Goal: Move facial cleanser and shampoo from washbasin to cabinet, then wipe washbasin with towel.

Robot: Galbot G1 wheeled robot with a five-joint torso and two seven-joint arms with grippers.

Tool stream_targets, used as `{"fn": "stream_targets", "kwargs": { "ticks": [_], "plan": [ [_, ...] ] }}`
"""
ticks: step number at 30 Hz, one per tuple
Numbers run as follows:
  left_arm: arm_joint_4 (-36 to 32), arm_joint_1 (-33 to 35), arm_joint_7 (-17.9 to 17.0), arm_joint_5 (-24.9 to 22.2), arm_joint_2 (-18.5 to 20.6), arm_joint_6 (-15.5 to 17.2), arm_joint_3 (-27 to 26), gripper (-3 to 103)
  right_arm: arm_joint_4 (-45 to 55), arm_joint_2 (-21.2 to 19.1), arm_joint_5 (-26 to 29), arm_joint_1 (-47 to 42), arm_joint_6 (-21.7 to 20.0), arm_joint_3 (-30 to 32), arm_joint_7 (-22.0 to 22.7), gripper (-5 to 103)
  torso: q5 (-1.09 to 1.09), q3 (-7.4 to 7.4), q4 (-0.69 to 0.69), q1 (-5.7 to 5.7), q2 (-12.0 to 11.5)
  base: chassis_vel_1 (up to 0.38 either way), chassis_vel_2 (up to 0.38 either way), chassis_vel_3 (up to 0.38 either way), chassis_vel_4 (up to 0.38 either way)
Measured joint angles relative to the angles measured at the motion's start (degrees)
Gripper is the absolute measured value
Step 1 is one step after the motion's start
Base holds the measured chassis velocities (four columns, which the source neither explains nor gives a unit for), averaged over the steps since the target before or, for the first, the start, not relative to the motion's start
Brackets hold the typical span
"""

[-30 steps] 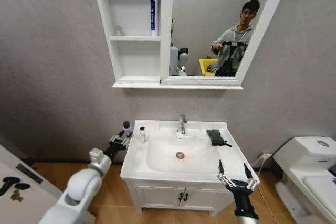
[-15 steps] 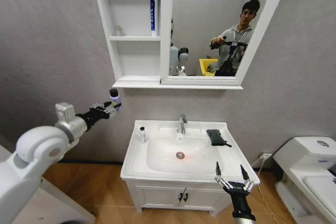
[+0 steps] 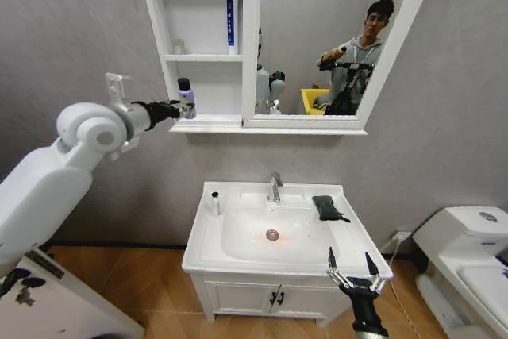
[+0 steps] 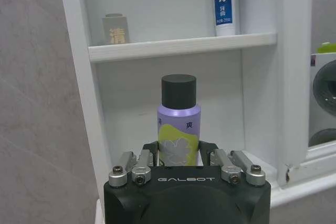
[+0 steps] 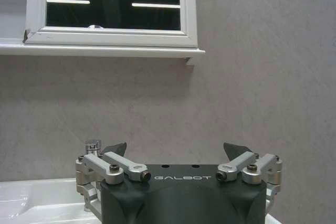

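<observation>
Currently left hand [image 3: 176, 108] grips purple bottle [image 3: 186, 97] at lower cabinet [image 3: 208, 121] shelf, not released. Tube [image 3: 231, 17] on upper shelf. Towel [image 3: 325, 207] lies on washbasin [image 3: 202, 242]; wiping pending. Right hand [image 3: 350, 273] wide, idle at basin front.

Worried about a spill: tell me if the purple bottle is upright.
Upright: the bottle stands cap-up in the left claw at the cabinet.

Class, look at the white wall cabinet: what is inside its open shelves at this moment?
The cabinet holds a blue-and-white tube and small box above, with the purple bottle in the left pincer below. The pincer hides the bottle's base.
</observation>
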Motion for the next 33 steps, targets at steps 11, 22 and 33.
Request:
{"fn": "stream_targets", "kwargs": {
  "ticks": [11,22,33],
  "plan": [
    [10.10,-2.70,1.25,6.28,-7.91,-0.11,3.59,42,-0.72,0.07,0.44,0.40,0.24,-0.03,0.10,100,0.00,-0.01,0.01,0.00,0.00,0.000,0.000,0.000,0.000],
    [14.07,-0.47,2.57,12.79,-12.57,-0.57,1.20,42,-0.92,-0.44,1.23,0.29,-0.18,0.98,0.62,100,-0.01,-0.01,0.00,0.00,0.00,0.000,0.000,0.000,0.000],
    [15.37,1.05,2.35,14.84,-12.69,-1.31,0.31,45,-1.90,-0.18,0.91,0.73,-0.20,0.64,0.61,100,-0.01,-0.01,0.00,-0.01,0.00,0.000,0.000,0.000,0.000]
  ]
}}
